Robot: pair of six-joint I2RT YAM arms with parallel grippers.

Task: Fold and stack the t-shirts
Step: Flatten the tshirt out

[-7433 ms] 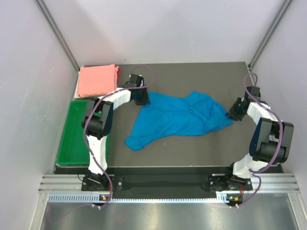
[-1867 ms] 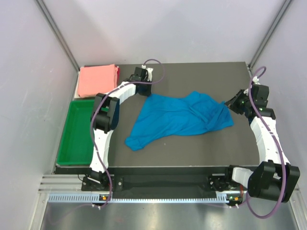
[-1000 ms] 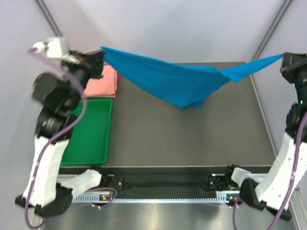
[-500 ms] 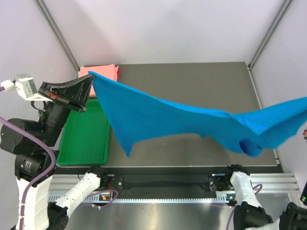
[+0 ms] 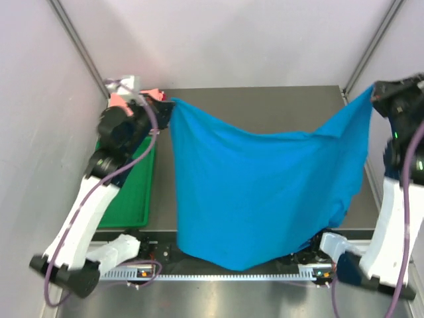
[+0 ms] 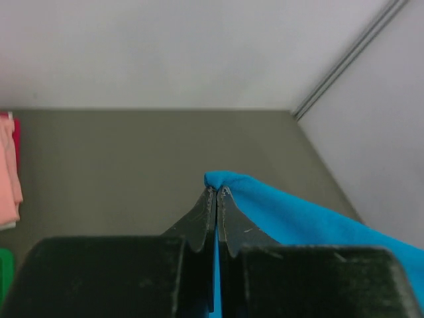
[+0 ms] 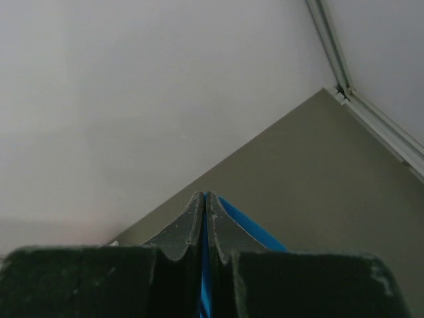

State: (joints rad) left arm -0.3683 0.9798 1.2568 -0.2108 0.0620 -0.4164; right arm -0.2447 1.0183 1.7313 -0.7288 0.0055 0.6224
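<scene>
The blue t-shirt (image 5: 262, 192) hangs spread in the air above the table, held by two upper corners. My left gripper (image 5: 169, 107) is shut on its left corner (image 6: 228, 182). At the far right, my right gripper (image 5: 372, 93) is shut on the other corner (image 7: 228, 209). The cloth's lower edge hangs down past the near table edge in the top view. The salmon pink t-shirt (image 5: 118, 99) lies folded at the back left, mostly hidden behind my left arm; its edge shows in the left wrist view (image 6: 8, 175).
A green tray (image 5: 136, 189) lies along the left side of the dark table (image 5: 265, 109). Grey walls with metal corner posts (image 5: 371, 43) close in the back and sides. Both arm bases sit at the near rail (image 5: 218, 271).
Both arms have swung the blue t-shirt toward the back and let it drop open. It now hangs as a broad sheet instead of a stretched, twisted band.
</scene>
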